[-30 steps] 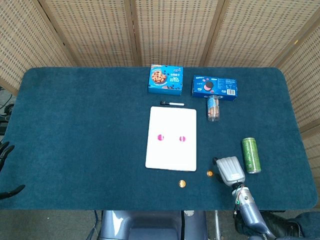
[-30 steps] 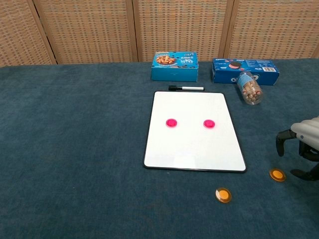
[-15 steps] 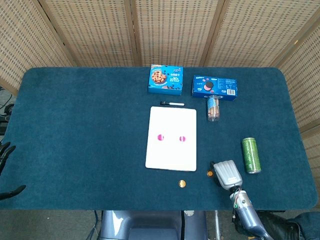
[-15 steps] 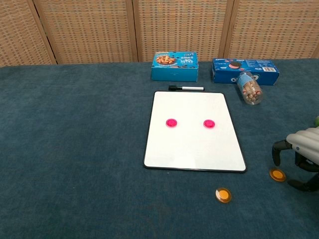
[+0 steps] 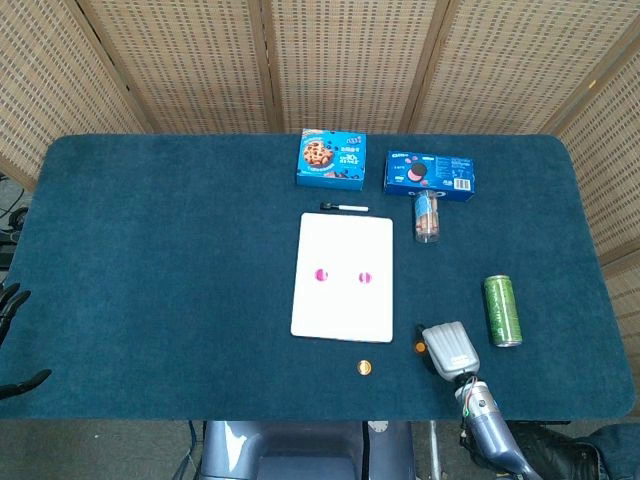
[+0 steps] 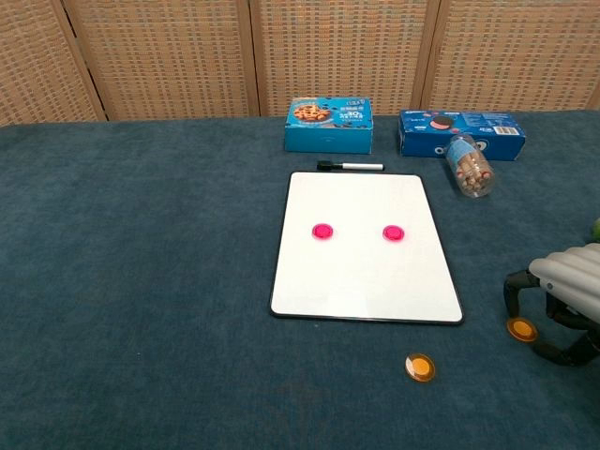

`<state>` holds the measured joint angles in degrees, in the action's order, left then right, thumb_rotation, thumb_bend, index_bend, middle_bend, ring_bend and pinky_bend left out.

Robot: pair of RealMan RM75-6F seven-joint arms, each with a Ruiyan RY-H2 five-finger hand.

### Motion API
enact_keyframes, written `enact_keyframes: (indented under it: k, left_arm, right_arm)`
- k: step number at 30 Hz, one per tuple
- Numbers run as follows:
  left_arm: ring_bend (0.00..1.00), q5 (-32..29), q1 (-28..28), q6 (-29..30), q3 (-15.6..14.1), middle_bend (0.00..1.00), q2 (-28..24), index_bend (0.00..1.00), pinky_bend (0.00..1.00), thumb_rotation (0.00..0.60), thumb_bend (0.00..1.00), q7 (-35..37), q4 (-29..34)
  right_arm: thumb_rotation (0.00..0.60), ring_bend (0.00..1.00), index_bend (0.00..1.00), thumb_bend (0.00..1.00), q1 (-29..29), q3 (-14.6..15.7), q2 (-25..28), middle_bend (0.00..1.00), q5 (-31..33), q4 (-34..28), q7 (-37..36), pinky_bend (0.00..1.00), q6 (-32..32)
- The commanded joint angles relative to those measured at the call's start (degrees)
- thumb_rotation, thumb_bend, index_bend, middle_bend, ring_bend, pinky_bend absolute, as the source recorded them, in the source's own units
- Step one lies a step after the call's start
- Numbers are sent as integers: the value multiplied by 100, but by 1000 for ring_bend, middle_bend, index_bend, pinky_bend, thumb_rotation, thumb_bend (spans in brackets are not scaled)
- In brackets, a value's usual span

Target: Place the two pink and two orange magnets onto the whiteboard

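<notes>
A whiteboard [image 5: 343, 290] [image 6: 366, 272] lies flat mid-table with two pink magnets [image 6: 322, 231] [image 6: 393, 232] on it. One orange magnet [image 6: 420, 367] [image 5: 365, 368] lies on the cloth below the board's lower right corner. The other orange magnet [image 6: 521, 329] [image 5: 420, 347] lies further right, between the curved fingers of my right hand [image 6: 562, 305] [image 5: 449, 349], which hovers over it with fingers apart and nothing held. My left hand [image 5: 12, 340] shows only as dark fingertips at the far left edge of the head view.
At the back stand a blue cookie box [image 5: 332, 160] and an Oreo box [image 5: 430, 172]. A black marker [image 6: 349, 166] lies above the board. A tube of snacks [image 6: 468, 166] lies on its side, and a green can [image 5: 501, 310] lies right of my right hand.
My right hand has slid left and lower, its fingers closing in around the right orange magnet. Nothing else has moved.
</notes>
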<state>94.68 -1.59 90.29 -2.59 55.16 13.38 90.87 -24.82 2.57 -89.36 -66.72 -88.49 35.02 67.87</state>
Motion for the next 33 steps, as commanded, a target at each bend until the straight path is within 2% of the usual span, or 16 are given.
enact_keyframes:
  k: [1, 8, 16, 25, 33]
  left_arm:
    - [0, -2, 1, 1, 0, 0, 0, 0, 0, 600, 0, 6, -1]
    - [0, -10, -2, -9, 2, 0, 0, 0, 0, 600, 0, -4, 3]
    - [0, -9, -2, -14, -2, 0, 8, 0, 0, 600, 0, -26, 13]
    - [0, -15, -4, -23, -3, 0, 7, 0, 0, 600, 0, -26, 16]
    - [0, -22, -1, -17, 0, 0, 2, 0, 0, 600, 0, -13, 15]
  right_arm:
    - [600, 975, 413, 363, 12, -16, -14, 969, -11, 18, 0, 1000, -19]
    - [600, 975, 428, 363, 39, -93, -32, 969, 5, 89, -17, 1000, -92]
    - [600, 975, 530, 363, 79, -124, -62, 969, -48, 149, -155, 1000, -178]
    - [600, 975, 541, 388, 113, -193, -64, 969, -98, 143, -250, 1000, -211]
    - [600, 975, 541, 389, 27, -413, 54, 969, -124, -195, -203, 1000, -180]
